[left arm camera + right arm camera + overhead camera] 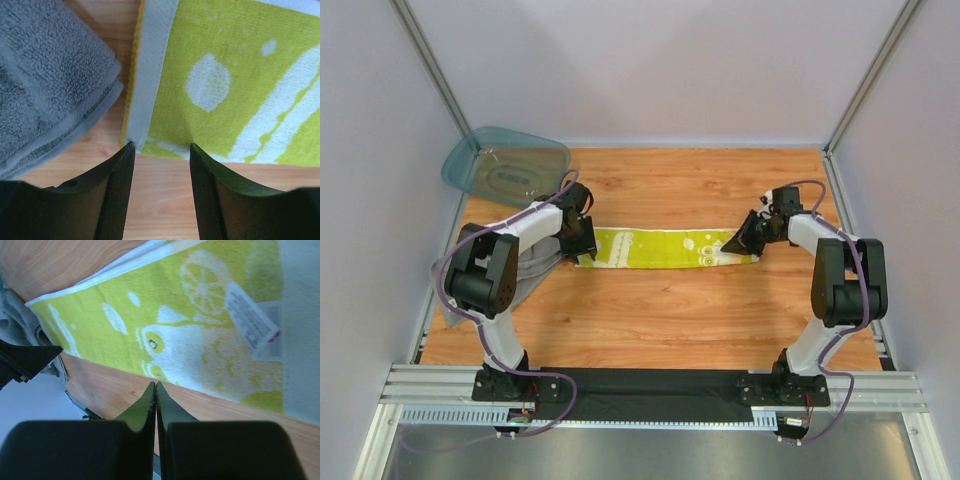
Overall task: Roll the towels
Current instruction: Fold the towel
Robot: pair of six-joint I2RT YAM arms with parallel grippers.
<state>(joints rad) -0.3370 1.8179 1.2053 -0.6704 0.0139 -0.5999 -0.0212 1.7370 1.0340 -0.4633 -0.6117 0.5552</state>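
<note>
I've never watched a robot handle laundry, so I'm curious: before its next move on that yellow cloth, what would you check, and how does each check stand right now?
1. Yellow cloth lying flat in a long strip: ok.
2. Left hand open at the cloth's left end: ok.
3. Right hand shut at the cloth's edge, actually pinching cloth: cannot tell.
4. Grey towel apart from the yellow cloth, bare wood between them: ok.
5. Teal tub in the back left corner, off the cloth: ok.
</note>
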